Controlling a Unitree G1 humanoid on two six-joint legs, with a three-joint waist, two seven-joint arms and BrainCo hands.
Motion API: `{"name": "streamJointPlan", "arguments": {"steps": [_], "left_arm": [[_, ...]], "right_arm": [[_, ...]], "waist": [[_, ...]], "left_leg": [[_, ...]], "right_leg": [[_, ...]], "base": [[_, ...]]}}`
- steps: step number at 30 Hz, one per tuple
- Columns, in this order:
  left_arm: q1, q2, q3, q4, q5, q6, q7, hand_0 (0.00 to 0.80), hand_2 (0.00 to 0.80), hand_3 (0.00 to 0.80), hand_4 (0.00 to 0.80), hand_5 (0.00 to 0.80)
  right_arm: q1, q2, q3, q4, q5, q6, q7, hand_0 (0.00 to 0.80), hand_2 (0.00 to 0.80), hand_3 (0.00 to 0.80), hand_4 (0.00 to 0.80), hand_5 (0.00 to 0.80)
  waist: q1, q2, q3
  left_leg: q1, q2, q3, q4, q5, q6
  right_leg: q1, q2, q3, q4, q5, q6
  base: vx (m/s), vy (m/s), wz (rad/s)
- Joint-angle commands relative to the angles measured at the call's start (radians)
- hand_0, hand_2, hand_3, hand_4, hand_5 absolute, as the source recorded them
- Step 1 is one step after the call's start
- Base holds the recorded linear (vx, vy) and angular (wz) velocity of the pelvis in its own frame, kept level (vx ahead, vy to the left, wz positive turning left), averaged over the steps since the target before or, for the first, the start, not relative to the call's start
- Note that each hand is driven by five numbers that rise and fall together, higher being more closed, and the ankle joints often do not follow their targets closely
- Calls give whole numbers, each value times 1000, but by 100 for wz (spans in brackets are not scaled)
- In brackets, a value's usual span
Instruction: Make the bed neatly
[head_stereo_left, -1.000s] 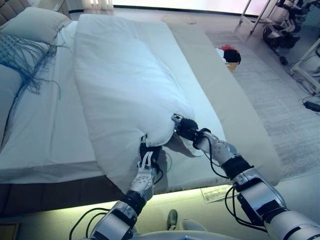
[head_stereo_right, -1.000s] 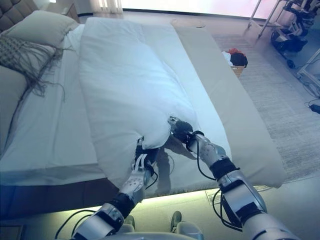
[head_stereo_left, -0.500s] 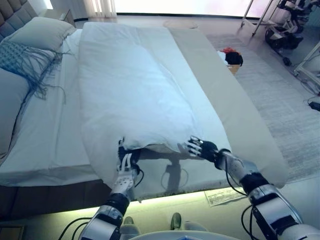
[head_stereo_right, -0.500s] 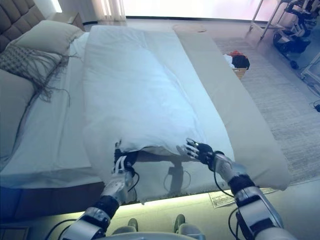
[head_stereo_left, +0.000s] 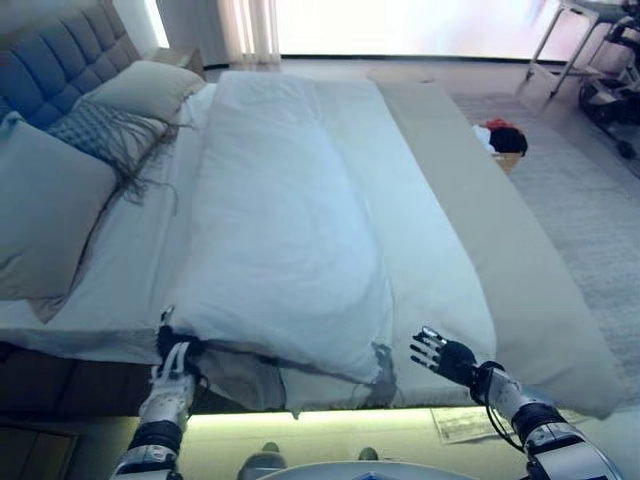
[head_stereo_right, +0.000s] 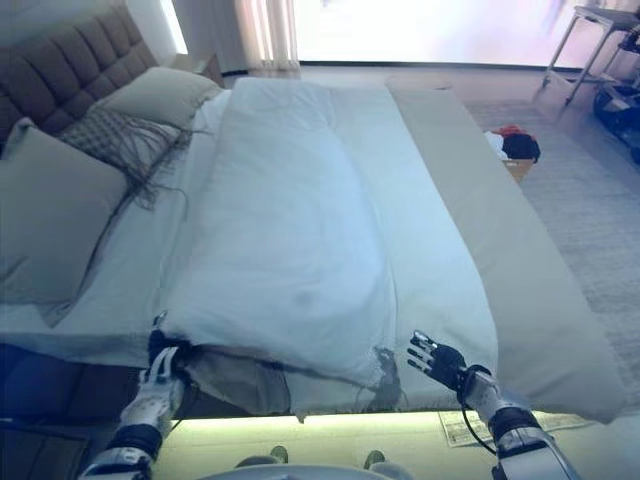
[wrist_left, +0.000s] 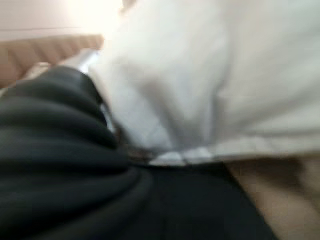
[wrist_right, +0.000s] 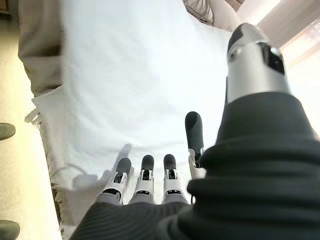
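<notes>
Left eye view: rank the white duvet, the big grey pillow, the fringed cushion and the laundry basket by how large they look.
1. White duvet, by far the largest.
2. Big grey pillow.
3. Fringed cushion.
4. Laundry basket, smallest as it looks, though it sits further off on the floor, so its true size is unsure.

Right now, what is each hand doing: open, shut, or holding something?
Left hand: shut on the corner of the white duvet.
Right hand: open, fingers straight, holding nothing.

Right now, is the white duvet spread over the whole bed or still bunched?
Still bunched: the white duvet lies as a doubled strip down the middle, sheet bare beside it. Left hand grips its corner; right hand is open.
</notes>
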Motion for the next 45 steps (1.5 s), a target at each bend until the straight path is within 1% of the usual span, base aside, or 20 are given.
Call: {"name": "streamJointPlan", "arguments": {"steps": [1, 9, 12, 14, 17, 22, 25, 27, 28, 30, 32, 33, 35, 36, 38, 39, 41, 42, 44, 45], "left_arm": [[-48, 186, 142, 61, -8, -42, -125, 800, 800, 800, 800, 800], [47, 343, 365, 139, 11, -47, -106, 800, 800, 800, 800, 800], [98, 417, 473, 216, 36, -39, -68, 800, 800, 800, 800, 800], [121, 441, 509, 257, 67, -26, -52, 800, 800, 800, 800, 800], [143, 466, 539, 306, 106, 5, -52, 800, 800, 800, 800, 800], [150, 494, 553, 371, 128, 82, -75, 800, 800, 800, 800, 800], [147, 484, 555, 349, 132, 104, -36, 800, 800, 800, 800, 800], [156, 450, 547, 295, 116, 102, -24, 800, 800, 800, 800, 800], [156, 423, 529, 270, 113, 93, -27, 800, 800, 800, 800, 800], [129, 364, 468, 238, 111, 66, -50, 800, 800, 800, 800, 800], [101, 328, 412, 227, 109, 46, -62, 800, 800, 800, 800, 800], [85, 316, 390, 224, 111, 44, -56, 800, 800, 800, 800, 800], [62, 313, 375, 229, 123, 47, -46, 800, 800, 800, 800, 800], [55, 308, 366, 227, 125, 48, -46, 800, 800, 800, 800, 800], [37, 313, 355, 224, 125, 52, -38, 800, 800, 800, 800, 800], [28, 314, 352, 222, 134, 54, -34, 800, 800, 800, 800, 800], [-2, 310, 342, 215, 157, 48, -13, 800, 800, 800, 800, 800], [-9, 303, 334, 212, 163, 37, -7, 800, 800, 800, 800, 800], [-13, 294, 331, 222, 165, 23, -15, 800, 800, 800, 800, 800], [-14, 290, 336, 233, 168, 19, -26, 800, 800, 800, 800, 800]], "right_arm": [[-18, -13, -24, 61, 5, -71, 33, 0, 0, 0, 0, 0], [3, -17, -40, 65, 47, -93, -5, 0, 0, 0, 0, 0], [12, -12, -51, 75, 80, -105, -28, 0, 0, 0, 0, 0], [11, -9, -55, 79, 95, -106, -44, 0, 0, 0, 0, 0], [21, -7, -58, 75, 119, -108, -60, 0, 0, 0, 0, 0], [42, -2, -96, 98, 119, -128, -56, 0, 0, 0, 0, 0], [53, 8, -134, 105, 96, -151, -47, 0, 0, 0, 0, 0], [42, 25, -142, 78, 102, -158, -59, 0, 0, 0, 0, 0], [38, 28, -140, 59, 111, -159, -71, 0, 0, 0, 0, 0], [30, 19, -145, 28, 136, -155, -76, 0, 0, 0, 0, 0], [8, 4, -153, 52, 129, -152, -56, 0, 0, 0, 0, 0], [-13, -4, -153, 83, 120, -154, -37, 0, 0, 0, 0, 0], [-62, -17, -143, 129, 98, -143, -17, 0, 0, 0, 0, 0], [-81, -26, -138, 137, 83, -129, -15, 0, 0, 0, 0, 0], [-95, -47, -139, 158, 72, -115, -15, 0, 0, 0, 0, 0], [-84, -52, -149, 169, 71, -122, -15, 0, 0, 0, 0, 0], [-31, -59, -185, 178, 74, -131, -6, 0, 0, 0, 0, 0], [-1, -68, -209, 185, 72, -124, 4, 0, 0, 0, 0, 0], [28, -87, -243, 206, 67, -111, 24, 0, 0, 0, 0, 0], [48, -98, -267, 222, 61, -111, 42, 0, 0, 0, 0, 0]], "waist": [[65, -18, -30], [109, 5, -27], [129, 14, -21], [134, 16, -22], [136, 17, -22], [135, 17, -20], [133, 11, -8], [142, 15, 17], [141, 23, 24], [123, 17, 38], [113, -21, 48], [121, -31, 46], [142, -35, 49], [142, -22, 55], [135, -1, 76], [127, 6, 86], [89, 0, 101], [67, -13, 107], [38, -39, 114], [14, -49, 115]], "left_leg": [[-31, -9, -13, 4, -9, -31], [-48, -24, -40, 5, -6, -23], [-47, -32, -52, 6, -12, -22], [-55, -39, -60, 3, -5, -18], [-57, -48, -67, 3, -8, -13], [-61, -84, -73, 3, -29, 13], [-66, -116, -56, 3, -44, 27], [-68, -122, -28, 3, -37, 46], [-76, -125, -26, 3, -26, 58], [-100, -150, -45, 6, 4, 71], [-156, -189, -37, 27, 19, 72], [-216, -196, -17, 55, 35, 61], [-306, -184, 43, 98, 67, 17], [-334, -171, 60, 99, 97, -6], [-359, -157, 90, 71, 138, -21], [-368, -139, 130, 63, 159, -29], [-351, -95, 220, 135, 138, -35], [-335, -67, 224, 204, 105, -34], [-302, -21, 170, 305, 45, -28], [-264, 18, 157, 339, 18, -24]], "right_leg": [[47, -82, -38, 8, -39, 101], [52, -83, -70, 8, -56, 95], [63, -84, -82, 8, -65, 97], [59, -88, -89, 6, -57, 100], [58, -94, -95, 5, -53, 106], [36, -133, -91, 5, -21, 141], [2, -175, -96, 15, 51, 164], [-32, -186, -126, 233, 59, 168], [-62, -180, -111, 366, 25, 160], [-78, -92, -13, 519, -40, 144], [-8, 11, 75, 450, -61, 142], [50, 32, 88, 352, -91, 121], [131, 42, 66, 173, -165, 84], [141, 65, 84, 122, -192, 63], [144, 96, 106, 87, -203, 31], [138, 100, 86, 79, -195, 23], [120, 85, 25, 69, -181, 12], [100, 62, 3, 73, -172, 5], [65, 17, -4, 93, -151, 4], [44, -12, -10, 115, -146, 7]], "base": [[-25, 67, 4], [-34, 65, 7], [-41, 93, 1], [-56, 132, 0], [-48, 149, 0], [-62, 201, -4], [-155, 181, -5], [-292, 228, 2], [-339, 235, 2], [-294, 105, 17], [-239, 2, 52], [-225, 0, 44], [-199, 25, -33], [-201, 40, -68], [-238, 39, -34], [-267, 21, -10], [-296, 38, 17], [-295, 116, 54], [-265, 220, 40], [-218, 285, -29]]}}
